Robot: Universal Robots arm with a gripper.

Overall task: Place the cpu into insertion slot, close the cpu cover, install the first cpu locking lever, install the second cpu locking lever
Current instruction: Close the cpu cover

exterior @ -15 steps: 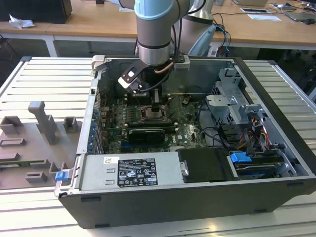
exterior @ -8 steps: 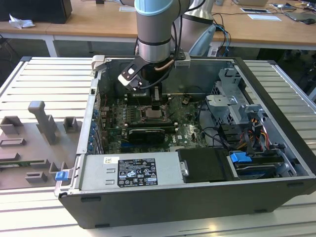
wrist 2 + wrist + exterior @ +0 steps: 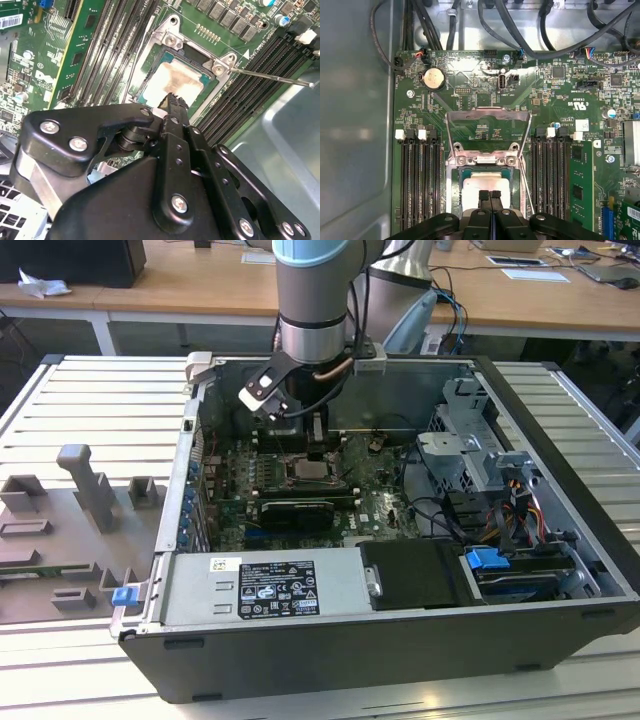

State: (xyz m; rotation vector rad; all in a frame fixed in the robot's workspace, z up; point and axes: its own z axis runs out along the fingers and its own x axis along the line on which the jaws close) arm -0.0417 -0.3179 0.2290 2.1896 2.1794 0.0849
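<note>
Closest to me is the dark wall of an open computer case (image 3: 330,665), lying on a slatted metal worktop (image 3: 90,390), with a grey power supply (image 3: 265,585) just inside. Over it the arm (image 3: 315,300) comes straight down from above, so the gripper (image 3: 315,445) points into the case at the green circuit board (image 3: 385,505). Its two black fingers (image 3: 483,197) are pressed together with nothing between them. Their tips are right over the cpu (image 3: 475,182), though I cannot tell whether they touch it. The cpu lies flat in the insertion slot (image 3: 453,190), its pale face stained brownish in the second wrist view. Just beyond it the cpu cover (image 3: 487,116) stands raised, with board showing through its cut-out. Long black memory slots (image 3: 420,180) flank the insertion slot. Grey plastic fixtures (image 3: 85,485) sit on the worktop at the exterior view's left, and wooden desks (image 3: 200,285) run behind.
</note>
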